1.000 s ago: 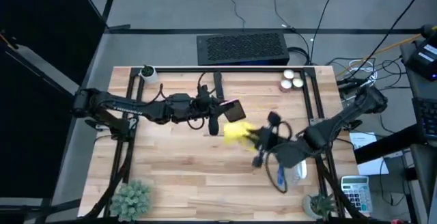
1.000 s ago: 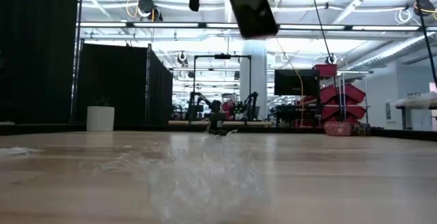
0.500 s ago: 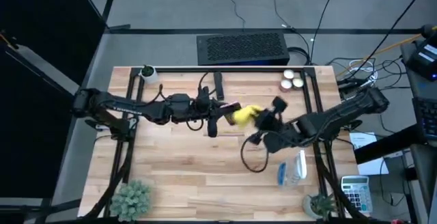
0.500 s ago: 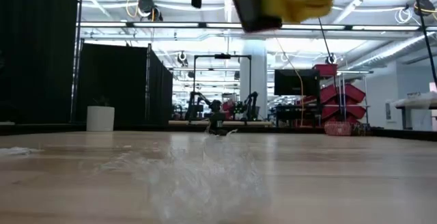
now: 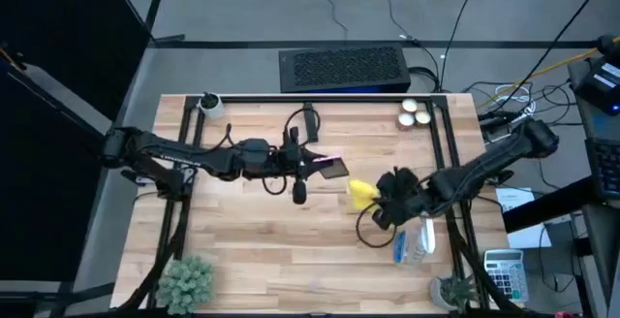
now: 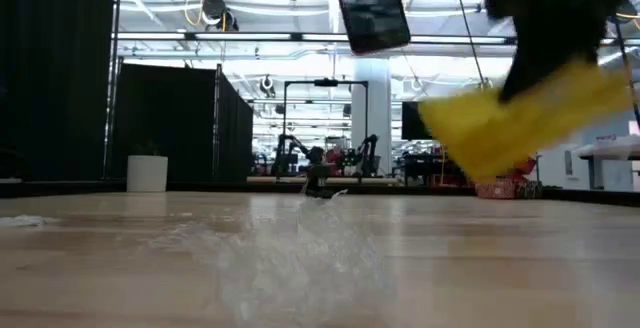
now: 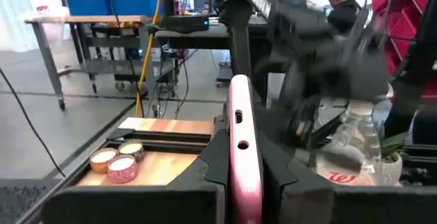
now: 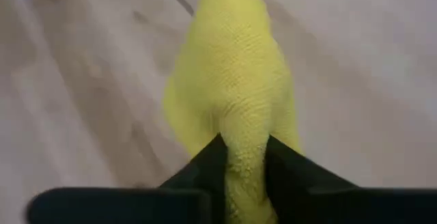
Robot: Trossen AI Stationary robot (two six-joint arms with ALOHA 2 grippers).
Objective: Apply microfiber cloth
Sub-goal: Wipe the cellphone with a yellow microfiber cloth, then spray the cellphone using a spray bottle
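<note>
A black phone in a pink case (image 5: pixel 332 169) is held in the air over the table's middle by my left gripper (image 5: pixel 312 166); the low view shows its dark face (image 6: pixel 370 10). The yellow microfiber cloth (image 5: pixel 362 194) hangs to the right of the phone and nearer the front edge, apart from it, and my right gripper (image 5: pixel 384 198) is shut on it. In the low view the cloth (image 6: pixel 505 120) hangs clear of the wood below the right gripper (image 6: pixel 552 28). My left gripper pinches the phone between its two fingers, one on each broad face, beside the pink edge (image 7: pixel 242 173). The fingers come level from the table's left. The phone is lifted clear, standing on edge and tilted. My right gripper pinches a bunched fold of the cloth (image 8: pixel 244 157) between its two fingers (image 8: pixel 205 171). The fingers slant down toward the table's left. The rest of the cloth (image 8: pixel 229 74) hangs slack past the fingertips, clear of the table.
A water bottle (image 5: pixel 415 241) and a dark cable loop (image 5: pixel 373 231) lie near the right gripper. Candles (image 5: pixel 415 115) stand at the far right, a small white pot (image 5: pixel 209 103) at the far left, a plant (image 5: pixel 186 281) at the near left corner.
My right gripper carried the cloth up and toward the far edge until it met the phone, then drew back toward the near right and down. The cloth now hangs lower and apart from the phone. The left gripper has kept the phone in about the same place.
</note>
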